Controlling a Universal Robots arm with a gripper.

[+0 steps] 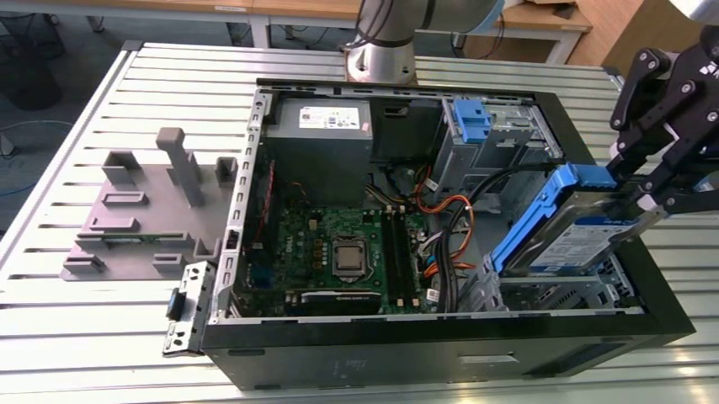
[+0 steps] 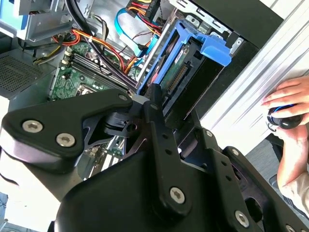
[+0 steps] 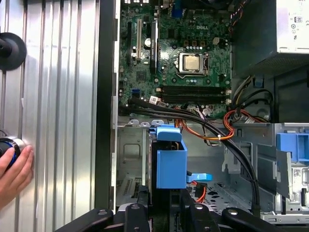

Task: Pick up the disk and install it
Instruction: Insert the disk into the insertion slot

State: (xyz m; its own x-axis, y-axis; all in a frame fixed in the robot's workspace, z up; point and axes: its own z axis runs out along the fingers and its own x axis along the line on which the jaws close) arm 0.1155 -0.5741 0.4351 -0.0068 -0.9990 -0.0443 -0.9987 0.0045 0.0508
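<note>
The gripper [image 1: 644, 199] squeezed the disk [image 1: 567, 237] by its top end. The disk hung tilted, low end over the metal rack [image 1: 547, 293] in the computer case [image 1: 450, 353], probably to slide in.

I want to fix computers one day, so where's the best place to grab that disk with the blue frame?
Probably its raised end, coming from above. The disk leans tilted, lower end down inside the computer case, so the top end sticks out free. The gripper is shut on it there.
</note>
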